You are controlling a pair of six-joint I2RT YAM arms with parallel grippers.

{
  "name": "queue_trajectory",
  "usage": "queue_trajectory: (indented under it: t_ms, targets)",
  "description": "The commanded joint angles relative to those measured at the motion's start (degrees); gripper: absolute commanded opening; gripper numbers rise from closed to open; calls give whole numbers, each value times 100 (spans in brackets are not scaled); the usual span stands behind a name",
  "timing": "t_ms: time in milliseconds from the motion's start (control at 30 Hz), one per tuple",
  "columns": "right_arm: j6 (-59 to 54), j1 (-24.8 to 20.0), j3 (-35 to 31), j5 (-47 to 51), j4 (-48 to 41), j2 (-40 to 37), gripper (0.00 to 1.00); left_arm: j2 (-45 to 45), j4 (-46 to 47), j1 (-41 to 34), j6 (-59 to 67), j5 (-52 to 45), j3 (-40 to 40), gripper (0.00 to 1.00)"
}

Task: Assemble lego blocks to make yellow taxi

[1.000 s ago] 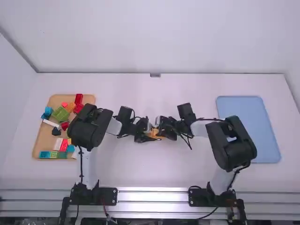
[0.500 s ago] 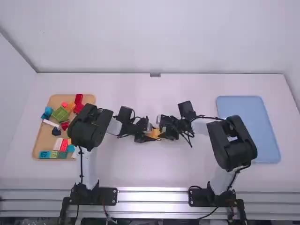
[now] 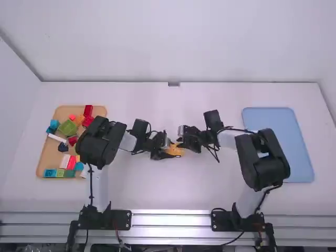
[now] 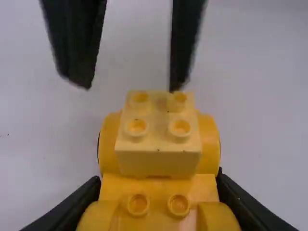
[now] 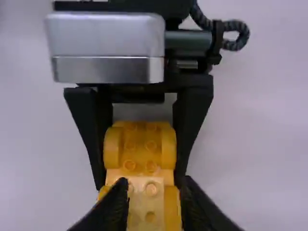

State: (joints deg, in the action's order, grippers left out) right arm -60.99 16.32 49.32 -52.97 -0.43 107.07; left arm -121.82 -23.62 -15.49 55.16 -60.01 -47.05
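So, taxi [image 4: 159, 187]: glossy yellow plastic, held between the two arms above the worktop [image 3: 142, 189], with rounded bulges along its sides and low studs on top.
Block [image 4: 159, 132]: paler yellow, squarish, flat-faced, seated on the taxi, four round studs upward.
Left gripper [image 3: 172, 153]: black, tapering jaws pinching the taxi from both sides.
Right gripper [image 3: 180, 144]: jaws spread, smooth and dark; in the left wrist view their tips stand apart from each other near the block's far studs.
Camera housing [image 5: 108, 43]: silvery, smooth, with rounded corners, on the left arm in the right wrist view.
Cable [image 5: 233, 33]: braided, looped beside the housing.
Tan tray [image 3: 46, 157]: matte, rounded corners, holding mixed plastic bricks, partly covered by the left arm.
Red brick [image 3: 88, 110]: boxy, at the tray's far edge.
Green brick [image 3: 68, 127]: chunky, set askew, studded.
White bar [image 3: 56, 138]: slim, smooth, lying slantwise.
Blue brick [image 3: 50, 172]: at the tray's near edge, its face marked, the marking too small to tell.
Blue tray [image 3: 278, 152]: pale, matte, rounded corners, partly behind the right arm.
Worktop: white, smooth.
Rail [image 3: 170, 220]: ridged metal along the near edge.
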Motion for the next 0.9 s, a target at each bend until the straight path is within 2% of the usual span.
queue_trajectory:
  t_ms: [0, 33, 233, 433, 667, 867]
  targets:
    - [79, -9, 90, -101, -37, -66, 4, -151, 129, -26, -133, 260, 72, 41]
    - [190, 11, 85, 87, -52, -66, 0, -151, 131, -26, -131, 262, 72, 41]
    - [422, 479, 87, 1394, -409, -55, 0, -151, 131, -26, -131, 262, 72, 41]
    - [492, 828, 85, 2057, -686, -55, 0, -151, 131, -26, -136, 262, 72, 41]
    - [756, 769, -15, 2448, -1161, -55, 0, -151, 133, -26, -170, 262, 72, 40]
    - [758, 612, -455, 2166, -501, -55, 0, -151, 131, -24, -170, 262, 72, 39]
